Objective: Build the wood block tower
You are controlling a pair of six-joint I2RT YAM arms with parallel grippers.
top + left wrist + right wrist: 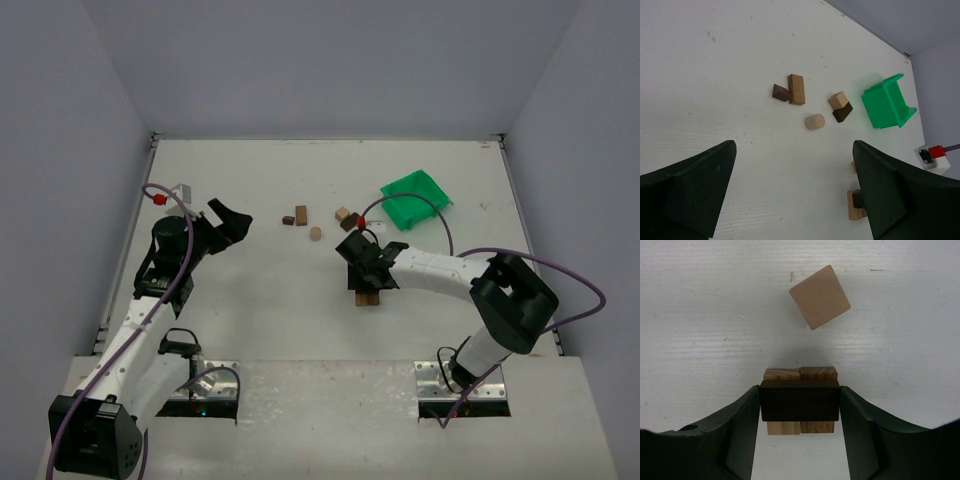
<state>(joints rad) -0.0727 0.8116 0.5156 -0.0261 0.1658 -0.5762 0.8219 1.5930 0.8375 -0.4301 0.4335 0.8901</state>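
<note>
So the tower (367,297) right now is just two tan blocks side by side with a dark block (800,400) lying across them. It sits on the arms' side of the bin (415,197), a little apart from it. The right gripper (800,401) is clamped on the dark block's two end faces. The left gripper (794,170) hangs wide open with nothing in it, well away from the bin. The pieces look like light, stiff, smooth wood with square edges, so I'd grab flat opposite faces. The cylinder (815,121) near the bin looks likelier to roll or slip.
</note>
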